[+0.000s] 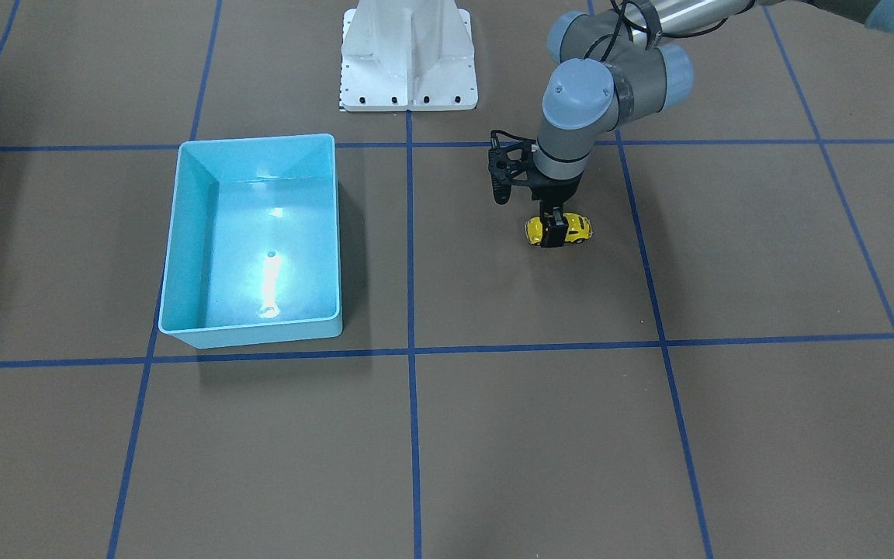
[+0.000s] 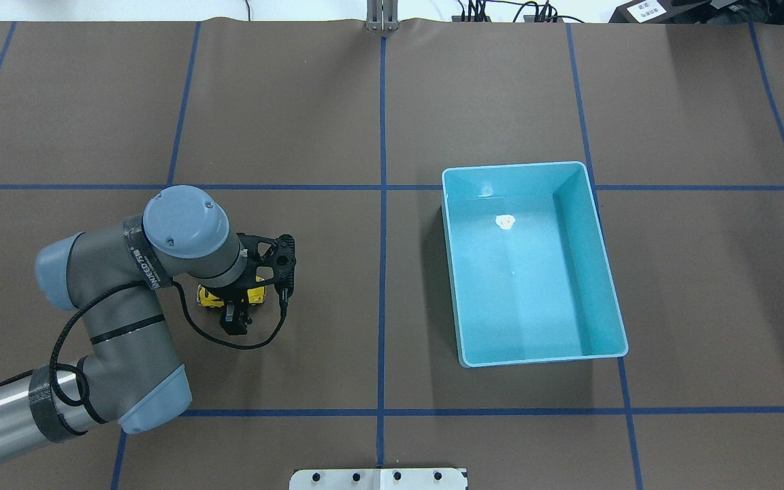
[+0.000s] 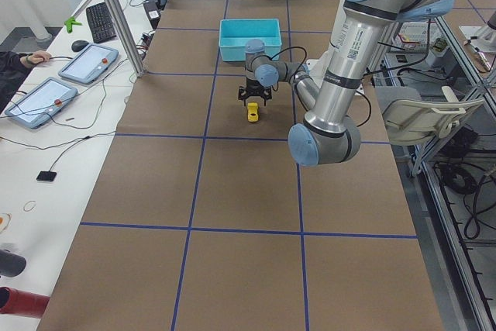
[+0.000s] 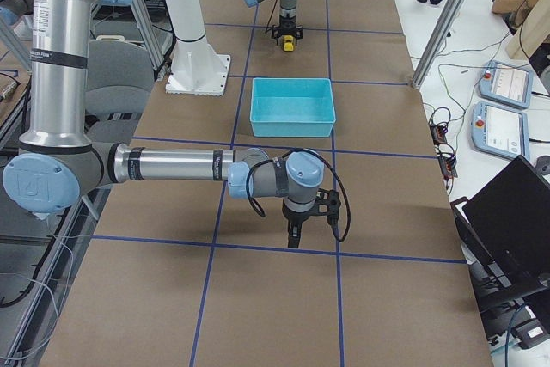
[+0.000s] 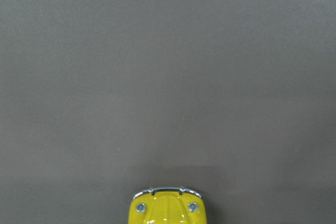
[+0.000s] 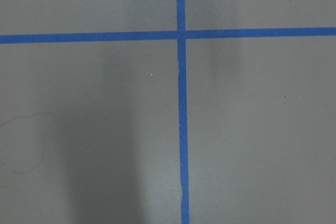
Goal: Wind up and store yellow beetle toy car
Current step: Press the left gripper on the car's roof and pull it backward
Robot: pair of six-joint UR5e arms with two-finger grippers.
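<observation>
Yellow beetle toy car (image 1: 580,227) stands on its wheels right of centre in the front-facing view, the left gripper (image 1: 555,234) just over it with the jaws wide open, not yet clamping it. This looks like the wind-up step: next, grip the car and drag it backward along the table (image 1: 726,435) under firm pressure, then carry it to the light blue bin (image 1: 249,335) left of centre. The right gripper (image 4: 295,231) is wide open.

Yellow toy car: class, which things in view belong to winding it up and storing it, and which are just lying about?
Job in hand:
yellow beetle toy car
left gripper, at the car
light blue bin

Lying about:
white base plate
tablets
keyboard
</observation>
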